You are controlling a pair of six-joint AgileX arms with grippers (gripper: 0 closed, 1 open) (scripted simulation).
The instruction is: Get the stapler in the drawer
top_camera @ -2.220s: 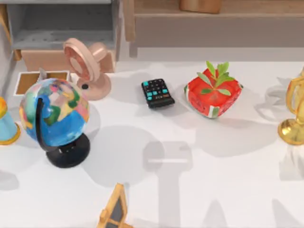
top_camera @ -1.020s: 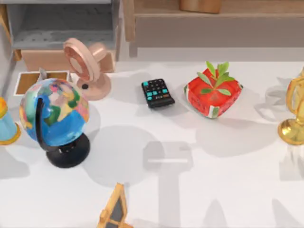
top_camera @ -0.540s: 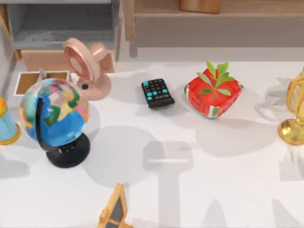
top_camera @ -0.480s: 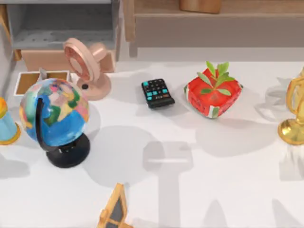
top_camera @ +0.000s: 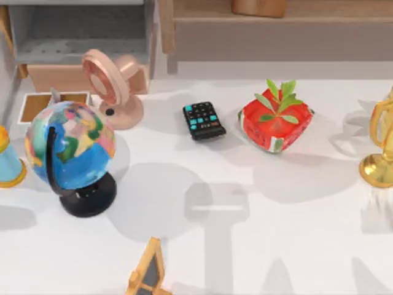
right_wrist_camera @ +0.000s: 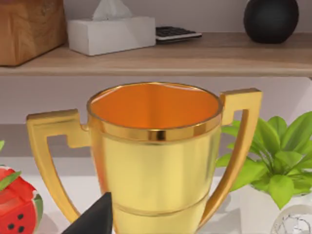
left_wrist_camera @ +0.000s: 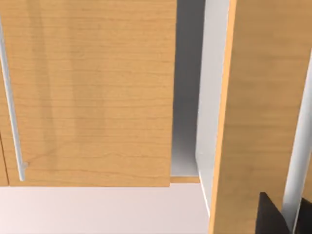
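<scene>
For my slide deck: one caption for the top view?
Globe, pink fan, black remote and watermelon-patterned planter on a white table.

White table point(top_camera: 295, 246), wooden shelf point(right_wrist_camera: 195, 56) behind

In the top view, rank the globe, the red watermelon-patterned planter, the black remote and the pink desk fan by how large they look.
1. Globe, clearly largest.
2. Red planter and pink fan: similar extent, too close to rank.
3. Black remote, smallest.
</scene>
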